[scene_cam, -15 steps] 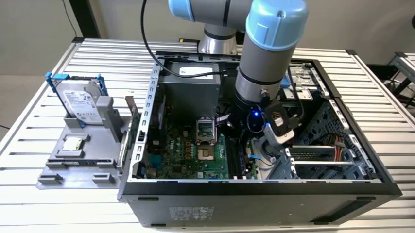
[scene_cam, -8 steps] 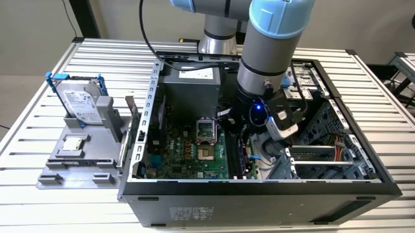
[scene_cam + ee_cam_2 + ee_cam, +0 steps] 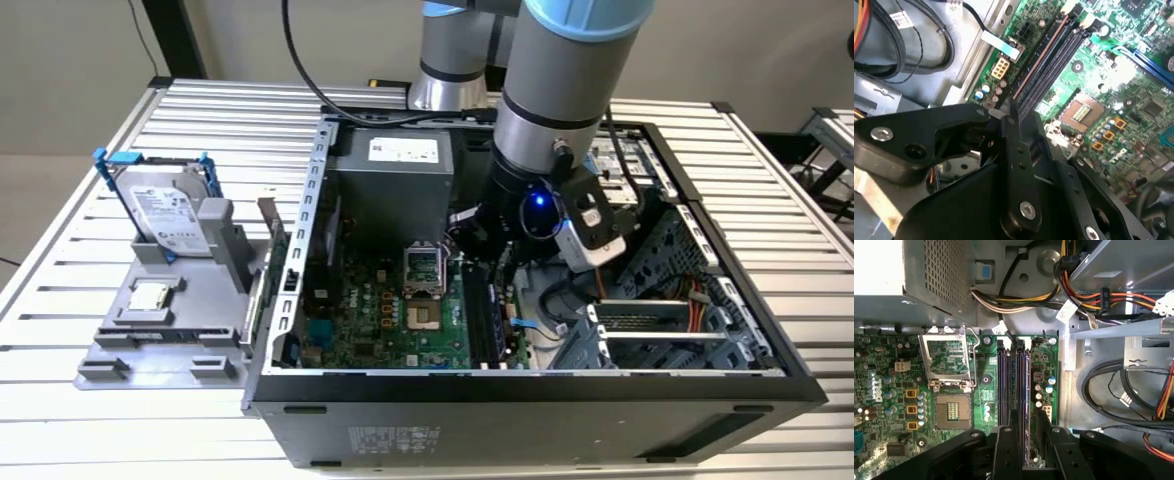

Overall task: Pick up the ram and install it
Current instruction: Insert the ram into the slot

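Green motherboard (image 3: 949, 390) lies inside an open computer case (image 3: 534, 385) on a slatted metal counter (image 3: 80, 210). The robot arm (image 3: 561, 90) reaches down into the case, its black claw (image 3: 1023, 440) low over the memory slots (image 3: 1014, 385). The claw's fingers (image 3: 1005, 450) stand open over the ram (image 3: 1025, 405), which sits upright on edge in one of the slots, lengthwise along it.
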Robot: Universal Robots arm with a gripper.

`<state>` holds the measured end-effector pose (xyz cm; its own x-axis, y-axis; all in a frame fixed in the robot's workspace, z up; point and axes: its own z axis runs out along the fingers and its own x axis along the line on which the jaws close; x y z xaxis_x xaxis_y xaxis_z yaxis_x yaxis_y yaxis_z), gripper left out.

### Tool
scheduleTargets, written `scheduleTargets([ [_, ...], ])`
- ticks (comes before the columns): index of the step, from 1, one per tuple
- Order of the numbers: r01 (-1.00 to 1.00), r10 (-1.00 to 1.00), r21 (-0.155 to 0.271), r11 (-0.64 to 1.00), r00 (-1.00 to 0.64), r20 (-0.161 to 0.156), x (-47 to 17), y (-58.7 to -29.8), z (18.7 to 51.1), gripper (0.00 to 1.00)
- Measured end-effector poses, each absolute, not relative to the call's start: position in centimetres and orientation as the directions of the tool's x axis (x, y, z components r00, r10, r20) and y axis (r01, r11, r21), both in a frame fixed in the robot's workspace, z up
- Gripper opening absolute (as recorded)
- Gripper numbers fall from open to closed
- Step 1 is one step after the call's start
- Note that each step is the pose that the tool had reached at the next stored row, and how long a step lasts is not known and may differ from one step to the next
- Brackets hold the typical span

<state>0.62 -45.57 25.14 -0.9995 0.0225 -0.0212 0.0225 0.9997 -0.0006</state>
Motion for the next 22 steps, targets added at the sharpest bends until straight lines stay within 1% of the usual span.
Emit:
scheduleTargets([
  [1,0.023,0.022,-0.001,1.000,-1.000,-0.021,0.62,-45.57,25.15,1.00],
  [2,0.023,0.022,-0.001,1.000,-1.000,-0.021,0.62,-45.57,25.15,0.00],
  [19,0.023,0.022,-0.001,1.000,-1.000,-0.021,0.62,-45.57,25.18,0.00],
  [20,0.022,0.023,0.002,1.000,-1.000,-0.021,0.62,-45.61,25.19,0.00],
  [22,0.022,0.023,0.036,0.999,-1.000,-0.020,0.62,-45.73,25.19,0.00],
])
